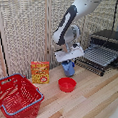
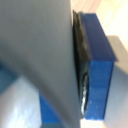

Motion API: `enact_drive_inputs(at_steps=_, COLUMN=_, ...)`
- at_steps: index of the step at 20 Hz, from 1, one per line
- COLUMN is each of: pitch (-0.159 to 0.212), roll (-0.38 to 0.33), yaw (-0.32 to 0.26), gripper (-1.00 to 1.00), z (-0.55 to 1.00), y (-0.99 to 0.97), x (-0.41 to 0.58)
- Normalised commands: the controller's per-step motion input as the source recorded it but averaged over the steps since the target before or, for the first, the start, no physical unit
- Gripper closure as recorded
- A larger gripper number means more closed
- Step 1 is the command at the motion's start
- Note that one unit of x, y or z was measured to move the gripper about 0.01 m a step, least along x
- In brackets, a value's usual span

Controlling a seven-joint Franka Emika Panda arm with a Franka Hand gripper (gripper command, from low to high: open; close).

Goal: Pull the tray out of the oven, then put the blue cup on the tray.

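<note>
The blue cup (image 1: 68, 69) stands on the wooden table between the orange box and the oven, and my gripper (image 1: 68, 61) comes down onto it from above. The wrist view is very close. A blue finger (image 2: 45, 60) with a black pad presses against the blue cup (image 2: 97, 75) wall, so the gripper looks shut on the cup. The oven (image 1: 108, 40) sits at the exterior view's right with its door down. The tray (image 1: 98, 56), a dark wire rack, sticks out of the oven over the open door.
A red bowl (image 1: 67, 84) lies on the table just in front of the cup. An orange box (image 1: 40, 72) stands to the cup's left in the exterior view. A red basket (image 1: 17, 97) fills the near left corner. Wicker screens form the back wall.
</note>
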Motion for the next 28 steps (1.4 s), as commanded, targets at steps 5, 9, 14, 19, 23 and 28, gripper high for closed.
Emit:
enact_drive_inputs(at_steps=5, pitch=-0.149, roll=-0.078, yaw=-0.259, gripper=1.0, z=0.6, y=0.02, x=0.127)
enact_drive_inputs(at_steps=9, pitch=-0.043, roll=-0.032, yaw=-0.27, gripper=1.0, z=0.83, y=-0.07, x=0.083)
enact_drive_inputs(at_steps=14, pitch=0.026, roll=0.019, yaw=-0.221, gripper=1.0, z=0.94, y=-0.43, x=0.096)
enact_drive_inputs(at_steps=19, pitch=-0.014, roll=0.049, yaw=-0.177, gripper=1.0, z=0.82, y=-0.57, x=0.0)
enact_drive_inputs(at_steps=23, pitch=-0.017, roll=0.035, yaw=-0.15, gripper=1.0, z=0.66, y=-0.69, x=-0.002)
enact_drive_inputs(at_steps=28, pitch=-0.055, roll=0.01, yaw=-0.126, gripper=1.0, z=0.37, y=-0.79, x=-0.071)
